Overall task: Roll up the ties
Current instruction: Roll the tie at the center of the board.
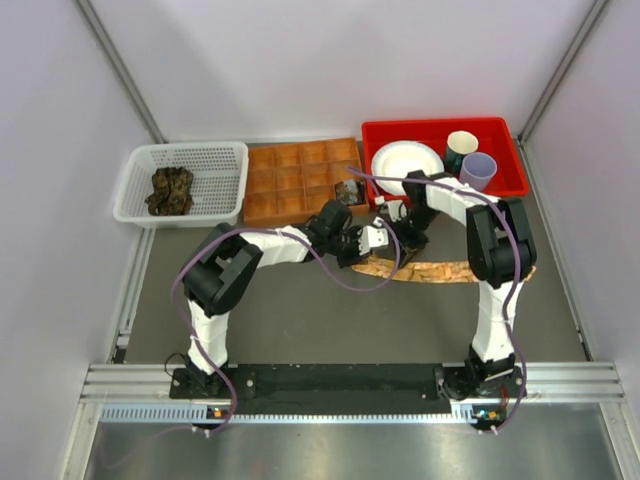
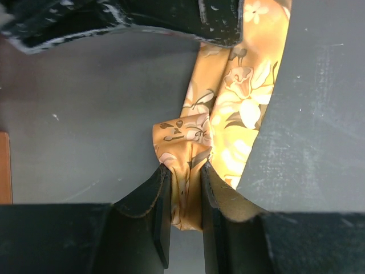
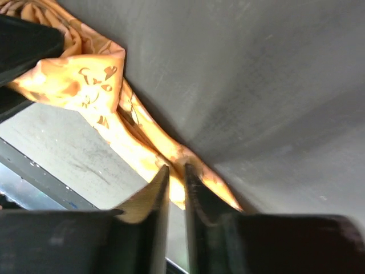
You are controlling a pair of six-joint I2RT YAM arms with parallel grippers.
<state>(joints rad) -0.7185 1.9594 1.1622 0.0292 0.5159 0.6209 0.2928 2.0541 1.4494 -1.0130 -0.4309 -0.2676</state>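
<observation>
At the middle of the desk, you have the tan-orange tie lying flat and reaching off to the right. Your left end effector is clamped on its folded-over end. Your right end effector has its fingers almost together, empty, just above the fabric. Dark ties sit bundled in the white basket.

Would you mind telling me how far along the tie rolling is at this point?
Done: one dark roll appears to sit in the brown tray. In hand: the left gripper clamps the orange tie by its folded end, the right gripper hovers empty over it further along; most lies flat. Left: finishing this roll, then the dark ties in the white basket.
</observation>
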